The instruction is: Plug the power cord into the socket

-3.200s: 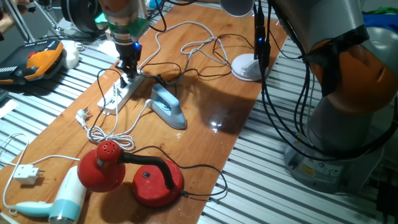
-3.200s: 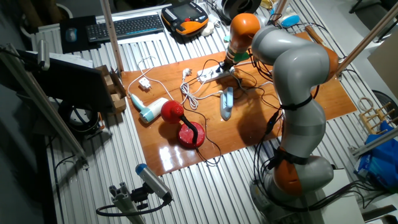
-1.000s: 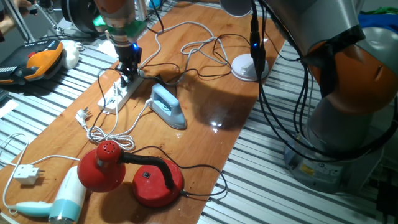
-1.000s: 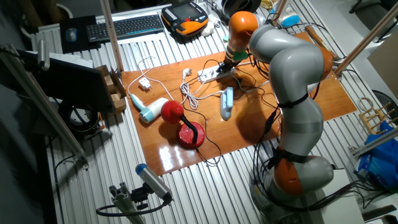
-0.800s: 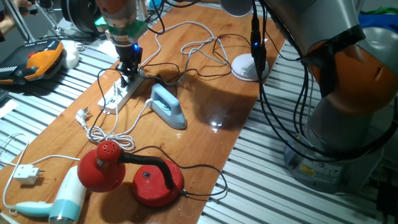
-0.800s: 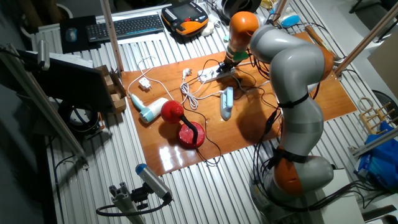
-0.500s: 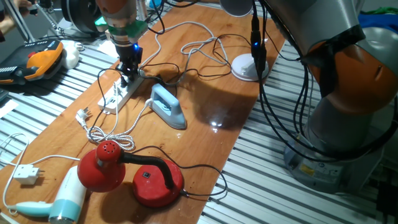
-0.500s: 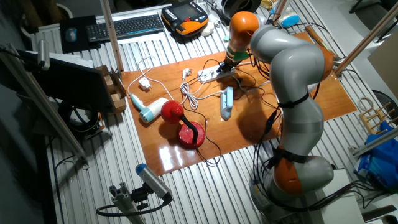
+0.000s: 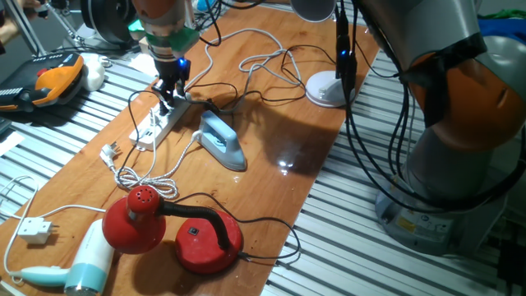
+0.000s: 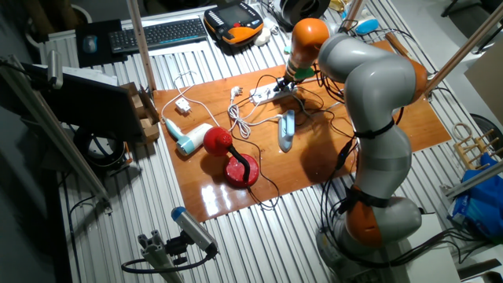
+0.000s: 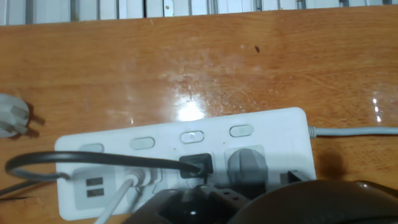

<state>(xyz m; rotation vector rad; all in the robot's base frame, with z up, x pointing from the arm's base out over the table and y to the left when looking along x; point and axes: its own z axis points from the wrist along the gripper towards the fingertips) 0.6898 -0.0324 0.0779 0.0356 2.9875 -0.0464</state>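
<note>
while hovering just above socket [image 9: 158, 122], gripper [image 9: 168, 92] jaws partly open, whether moving impossible to tell.
straight under gripper, black plug of cord [image 11: 81, 159] seated in socket's outlet; iron [image 9: 220, 140] lying beside.

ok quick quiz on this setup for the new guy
1. True or false: the power cord has its plug in an outlet of the socket.
2. What lies next to the socket on the wooden board? A) blue iron B) kettle C) mug
3. Fill in: the lamp by the hair dryer is coloured ___.
Key: 1 true; 2 A; 3 red.
</note>
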